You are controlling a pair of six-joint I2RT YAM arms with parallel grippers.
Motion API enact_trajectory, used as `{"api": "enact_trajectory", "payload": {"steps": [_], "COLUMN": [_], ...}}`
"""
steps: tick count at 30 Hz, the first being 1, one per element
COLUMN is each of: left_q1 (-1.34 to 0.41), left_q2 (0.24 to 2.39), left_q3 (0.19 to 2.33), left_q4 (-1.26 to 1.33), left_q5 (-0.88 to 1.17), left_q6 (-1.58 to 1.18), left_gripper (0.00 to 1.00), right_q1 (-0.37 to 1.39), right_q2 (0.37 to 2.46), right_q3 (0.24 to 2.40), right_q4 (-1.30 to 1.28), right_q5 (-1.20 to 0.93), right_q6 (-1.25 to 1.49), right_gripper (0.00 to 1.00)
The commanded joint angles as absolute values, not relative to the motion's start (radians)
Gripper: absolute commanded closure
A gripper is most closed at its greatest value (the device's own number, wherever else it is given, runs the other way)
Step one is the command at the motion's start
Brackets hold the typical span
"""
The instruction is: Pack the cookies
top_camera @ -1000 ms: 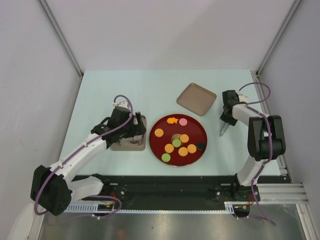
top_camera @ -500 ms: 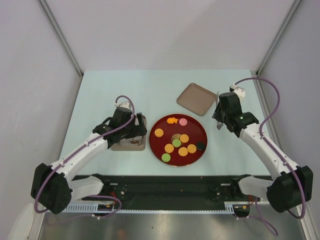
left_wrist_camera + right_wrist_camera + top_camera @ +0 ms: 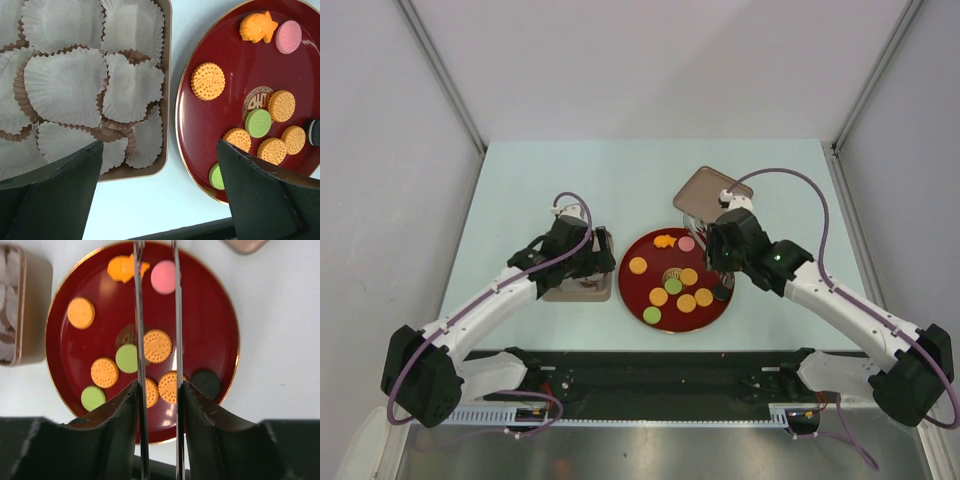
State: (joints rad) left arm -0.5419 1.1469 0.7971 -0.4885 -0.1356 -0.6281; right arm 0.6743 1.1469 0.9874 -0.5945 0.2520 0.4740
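The cookies lie on a dark-red plate (image 3: pixel 642 243) (image 3: pixel 210 325): several orange (image 3: pixel 638 265) (image 3: pixel 158 345), two green (image 3: pixel 652 315) (image 3: pixel 126 358), a pink one (image 3: pixel 686 243) (image 3: pixel 163 276), a black one (image 3: pixel 721 292) (image 3: pixel 206 384) and an irregular orange piece (image 3: pixel 664 241) (image 3: pixel 125 267). My right gripper (image 3: pixel 718 262) (image 3: pixel 158 387) hangs above the plate's right half, shut on thin metal tongs (image 3: pixel 138 315). Their two blades stand apart and run over the plate toward its far rim. My left gripper (image 3: pixel 603 262) (image 3: pixel 160 190) is open over the gap between tray and plate, holding nothing.
A brown tray (image 3: pixel 580 293) (image 3: pixel 167 75) filled with several pale paper cups (image 3: pixel 65 85) sits left of the plate, partly under the left arm. An empty brown tray (image 3: pixel 705 190) lies behind the plate. Walls close in the table on the left, right and back.
The right arm has swung in from the table's right side to above the plate, carrying the tongs. The left arm has barely moved.
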Motion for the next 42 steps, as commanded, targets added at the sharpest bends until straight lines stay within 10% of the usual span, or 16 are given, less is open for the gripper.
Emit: {"api": "enact_trajectory", "payload": {"steps": [1,42], "left_q1": [-0.557,-0.584], "left_q2": [1.14,1.129], "left_q3": [0.81,0.778], "left_q4": [-0.492,-0.508], "left_q5": [-0.161,-0.189], "left_q6": [-0.641,-0.661], "left_gripper": [0.0,0.0], "right_q1": [0.722,0.85], "right_q2": [1.18,1.563], "right_q3": [0.971,1.108], "right_q4": [-0.591,-0.494], "right_q5": [0.207,0.252], "right_q6": [0.459,0.359], "right_gripper": [0.55,0.47]}}
